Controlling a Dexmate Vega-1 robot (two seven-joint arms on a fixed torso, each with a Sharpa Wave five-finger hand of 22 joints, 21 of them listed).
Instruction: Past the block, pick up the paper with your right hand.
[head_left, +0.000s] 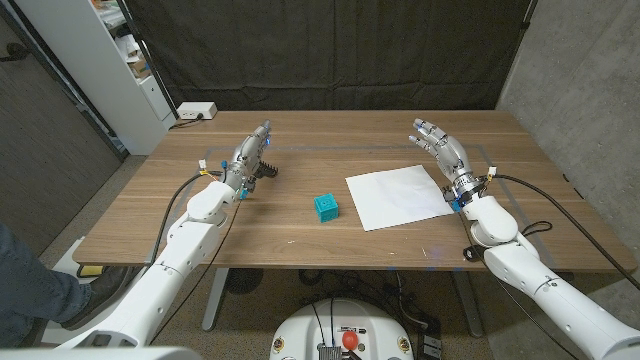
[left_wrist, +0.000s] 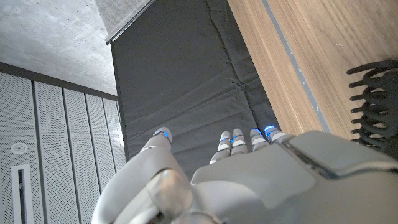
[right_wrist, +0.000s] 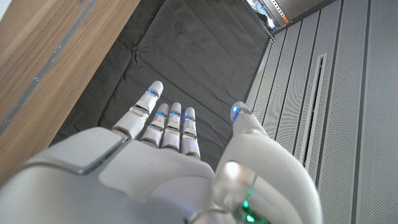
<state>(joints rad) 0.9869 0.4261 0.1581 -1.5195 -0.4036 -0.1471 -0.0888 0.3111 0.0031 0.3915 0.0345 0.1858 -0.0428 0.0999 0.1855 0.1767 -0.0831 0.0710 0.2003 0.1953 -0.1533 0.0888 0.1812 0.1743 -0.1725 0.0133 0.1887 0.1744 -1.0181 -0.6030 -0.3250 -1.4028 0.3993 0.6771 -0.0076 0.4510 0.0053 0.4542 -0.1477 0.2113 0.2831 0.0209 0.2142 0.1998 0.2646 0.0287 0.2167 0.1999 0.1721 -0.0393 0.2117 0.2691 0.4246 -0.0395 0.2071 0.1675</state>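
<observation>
Paper (head_left: 399, 196) lies flat on the wooden tabletop (head_left: 300, 235), right of the teal block (head_left: 325, 207) and just beside the right hand (head_left: 440, 150), whose fingers (right_wrist: 163, 118) are spread, holding nothing. Left hand (head_left: 250, 157) is also empty, fingers apart (a black comb-like thing (left_wrist: 375, 99) is cut off at the frame edge).

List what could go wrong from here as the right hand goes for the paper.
1. The paper lies flat on the wooden table, so the open right hand may slide or crumple it instead of lifting it.
2. The teal block sits just off the sheet's left edge; dragging the paper that way could knock it.
3. The right hand hovers beside the sheet's far right corner, so a grasp there may fold the corner only.
</observation>
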